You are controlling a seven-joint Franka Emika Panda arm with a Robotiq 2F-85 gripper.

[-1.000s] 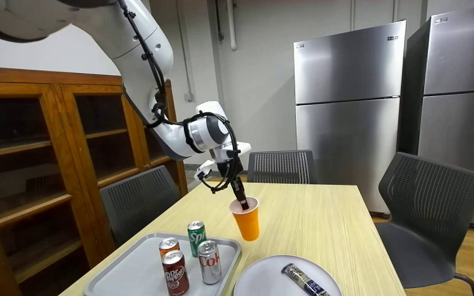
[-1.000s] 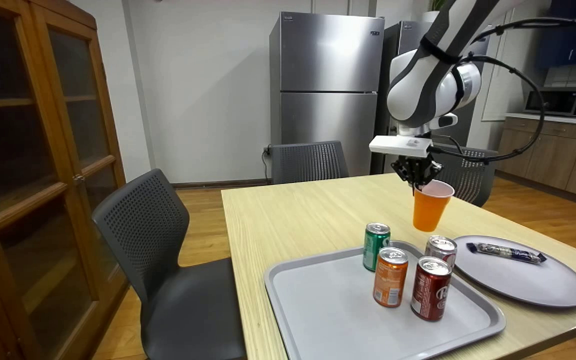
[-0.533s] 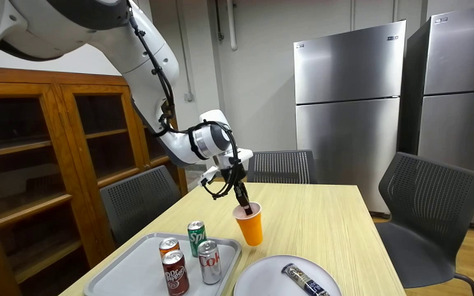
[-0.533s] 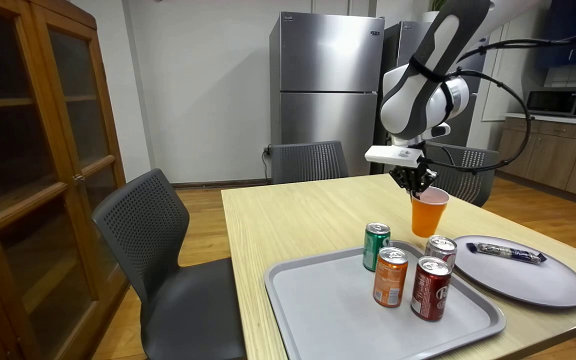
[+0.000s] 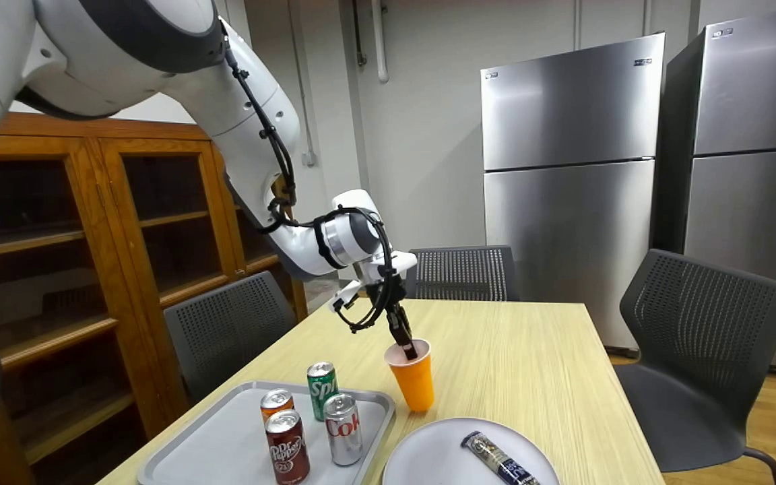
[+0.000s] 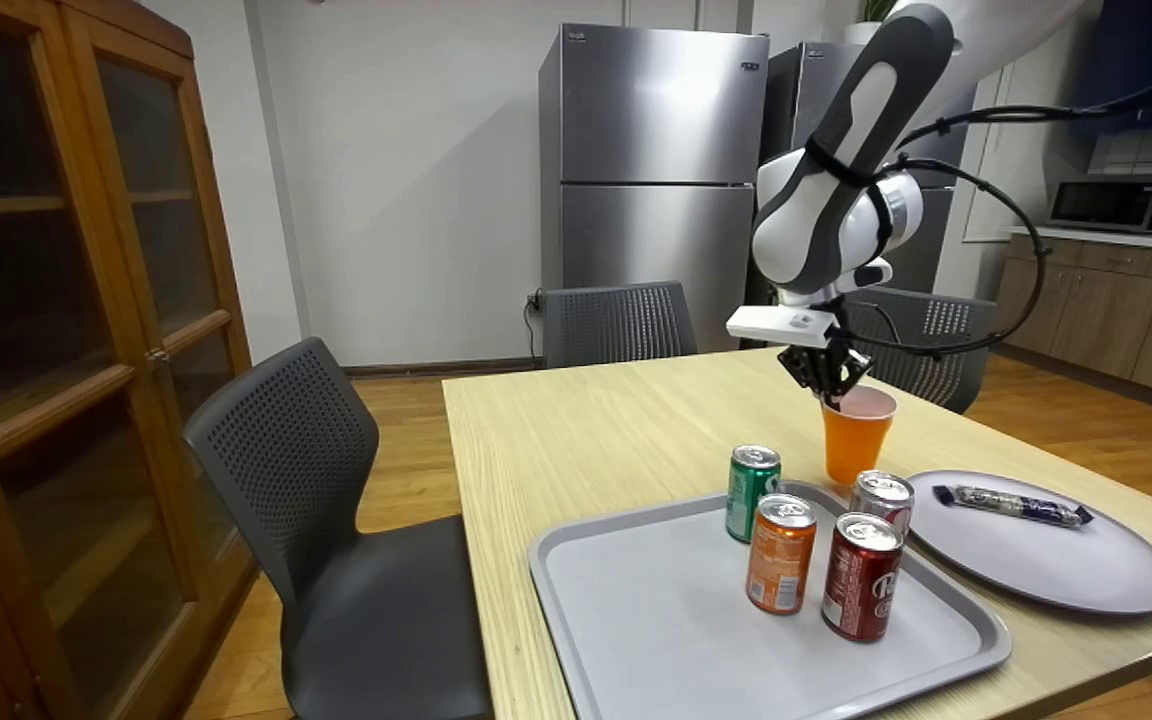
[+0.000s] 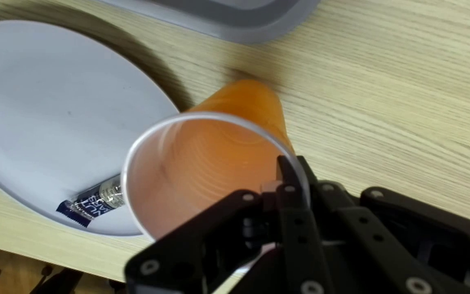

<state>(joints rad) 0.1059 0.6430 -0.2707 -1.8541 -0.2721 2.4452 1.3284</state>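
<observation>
In my wrist view the plate [image 7: 59,106] lies at nine o'clock of the tilted orange cup [image 7: 214,167], whose rim my fingers [image 7: 294,228] pinch at three o'clock. The cup has just come nearer the plate, so the carry has advanced.

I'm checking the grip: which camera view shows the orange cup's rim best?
The wrist view: the orange cup's rim is largest there, pinched in the gripper, which hides part of it. Both exterior views show it small, the gripper crossing it.

The pale, wood-grained table [image 6: 576,440] carried a grey rectangular tray [image 6: 656,630] with rounded corners and, just beside it, a light grey plate [image 6: 1046,565], both lying flat
</observation>
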